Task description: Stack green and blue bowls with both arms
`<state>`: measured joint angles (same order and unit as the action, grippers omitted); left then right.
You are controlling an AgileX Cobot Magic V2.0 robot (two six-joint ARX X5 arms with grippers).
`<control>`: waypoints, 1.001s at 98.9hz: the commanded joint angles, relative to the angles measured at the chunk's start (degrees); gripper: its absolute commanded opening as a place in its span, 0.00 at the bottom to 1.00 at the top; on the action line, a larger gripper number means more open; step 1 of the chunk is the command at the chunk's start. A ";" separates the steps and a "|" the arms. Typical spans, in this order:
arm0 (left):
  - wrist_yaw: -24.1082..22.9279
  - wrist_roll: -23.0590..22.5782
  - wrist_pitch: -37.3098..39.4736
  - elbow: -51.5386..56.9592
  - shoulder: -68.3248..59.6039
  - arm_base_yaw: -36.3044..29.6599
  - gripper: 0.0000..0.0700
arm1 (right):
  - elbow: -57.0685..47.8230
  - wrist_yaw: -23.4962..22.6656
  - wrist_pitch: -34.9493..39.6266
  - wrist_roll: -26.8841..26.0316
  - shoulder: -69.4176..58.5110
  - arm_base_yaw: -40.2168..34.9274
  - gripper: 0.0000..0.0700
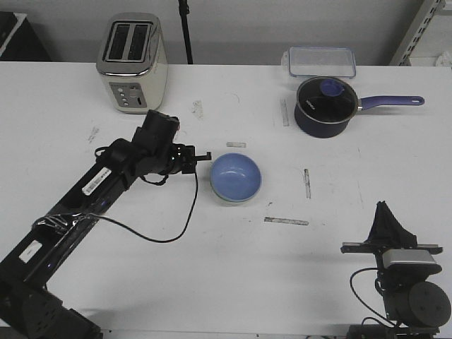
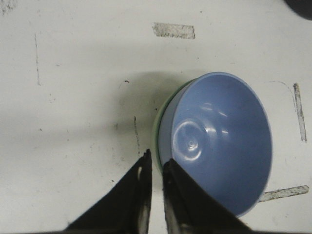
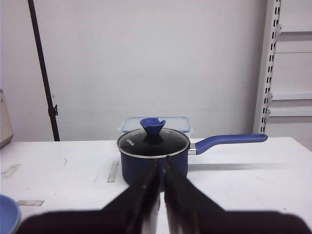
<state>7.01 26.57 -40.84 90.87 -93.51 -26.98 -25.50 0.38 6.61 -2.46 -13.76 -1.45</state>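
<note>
The light blue bowl point(image 1: 236, 176) sits nested inside the pale green bowl, mid-table. Only a thin green rim point(image 2: 156, 132) shows around it in the left wrist view, where the blue bowl point(image 2: 219, 141) fills the middle. My left gripper point(image 1: 206, 157) is just left of the stacked bowls. Its jaws point(image 2: 157, 161) are nearly together in the air, well above the table, and hold nothing. My right gripper point(image 1: 385, 210) is parked at the front right, far from the bowls, with its jaws point(image 3: 161, 163) together and empty. An edge of the blue bowl point(image 3: 7, 214) also shows in the right wrist view.
A cream toaster point(image 1: 132, 62) stands at the back left. A dark navy saucepan point(image 1: 323, 106) with a glass lid and a purple handle stands at the back right, with a clear lidded box point(image 1: 321, 61) behind it. Tape marks point(image 1: 286, 221) dot the white table.
</note>
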 commanded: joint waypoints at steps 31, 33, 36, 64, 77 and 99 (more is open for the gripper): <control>-0.20 -12.52 25.20 -27.06 19.58 8.33 0.00 | -0.15 0.04 -0.59 -0.72 -0.07 0.02 0.01; -0.20 -13.27 26.91 -28.72 20.79 8.96 0.00 | -0.15 0.04 -0.59 -0.74 -0.07 0.02 0.01; -0.20 -14.69 29.48 -31.30 22.67 9.99 0.00 | -0.15 0.04 -0.59 -0.72 -0.07 0.02 0.01; -0.17 -29.64 41.42 -48.96 38.62 19.93 0.00 | -0.15 0.04 -0.59 -0.74 -0.07 0.02 0.01; -0.13 -29.55 41.44 -56.11 51.12 27.58 0.00 | -0.15 0.04 -0.59 -0.74 -0.07 0.02 0.01; -0.13 -29.44 42.99 -63.84 62.77 30.91 0.00 | -0.15 0.04 -0.59 -0.74 -0.07 0.02 0.01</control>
<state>6.79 -2.26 0.54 28.32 -32.73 3.79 -25.50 0.38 6.61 -2.46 -13.76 -1.45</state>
